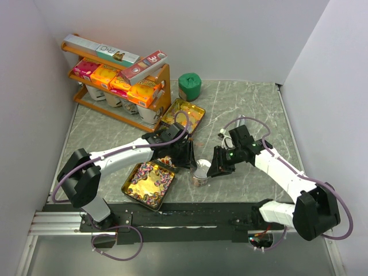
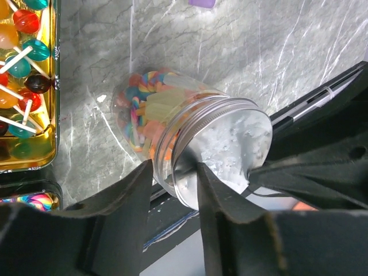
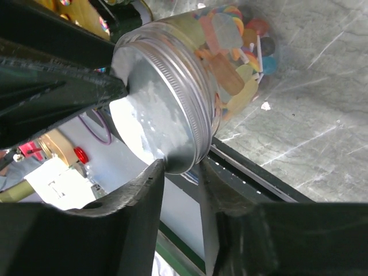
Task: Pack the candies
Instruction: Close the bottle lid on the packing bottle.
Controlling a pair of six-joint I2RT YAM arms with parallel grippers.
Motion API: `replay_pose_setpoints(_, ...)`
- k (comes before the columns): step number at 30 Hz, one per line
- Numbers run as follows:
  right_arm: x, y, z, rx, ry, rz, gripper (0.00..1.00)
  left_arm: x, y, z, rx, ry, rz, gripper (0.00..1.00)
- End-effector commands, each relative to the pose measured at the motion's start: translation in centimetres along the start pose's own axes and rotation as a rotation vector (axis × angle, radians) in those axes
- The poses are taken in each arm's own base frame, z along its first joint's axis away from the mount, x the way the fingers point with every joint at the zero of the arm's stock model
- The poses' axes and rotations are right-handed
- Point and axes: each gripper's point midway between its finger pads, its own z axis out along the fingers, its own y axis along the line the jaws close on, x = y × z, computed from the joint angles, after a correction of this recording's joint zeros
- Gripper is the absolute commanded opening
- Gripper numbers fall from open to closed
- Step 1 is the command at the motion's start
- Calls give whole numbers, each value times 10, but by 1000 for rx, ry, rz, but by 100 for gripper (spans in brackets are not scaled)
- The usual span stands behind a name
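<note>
Clear jar (image 2: 123, 100), apparently standing upright on the marble-patterned table (image 2: 259, 52) midway between my two arms. Its long axis is vertical and its silver screw lid (image 2: 230, 138) is uppermost. Mixed-colour candies (image 2: 155, 109) fill it behind the glass. Lollipops (image 2: 26, 52) lie in the gold tin (image 2: 53, 103) near it on the left arm's side. The left gripper (image 2: 174, 167) comes at the lid from the left, jaws part-open astride the rim, one finger over the lid's face and the other by the glass; I cannot tell whether it is pinching. The right gripper (image 3: 181, 167) meets the same rim from the opposite side, jaws narrowed with both fingers touching the metal, which I read as a hold on the lid. Neither arm is nearer, since both reach the jar at once. I judge that any turn of the lid must go about that vertical axis, so one gripper has to steady while the other twists.
</note>
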Motion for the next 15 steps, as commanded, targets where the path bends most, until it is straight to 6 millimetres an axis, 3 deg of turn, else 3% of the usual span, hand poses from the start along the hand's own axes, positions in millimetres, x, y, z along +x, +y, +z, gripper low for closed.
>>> replay_pose_setpoints(1, -15, 6, 6, -28, -37, -31, 34, -3, -6, -1, 13, -18, 43, 45)
replay_pose_setpoints(9, -8, 0, 18, -38, 34, 6, 32, 0, -5, 1, 25, -8, 43, 56)
replay_pose_setpoints(13, -5, -2, 21, -39, 40, 17, 35, -1, -6, 1, 24, -13, 47, 54)
replay_pose_setpoints(15, -8, -1, 20, -43, 28, 13, 36, -1, -5, 1, 24, -11, 46, 49)
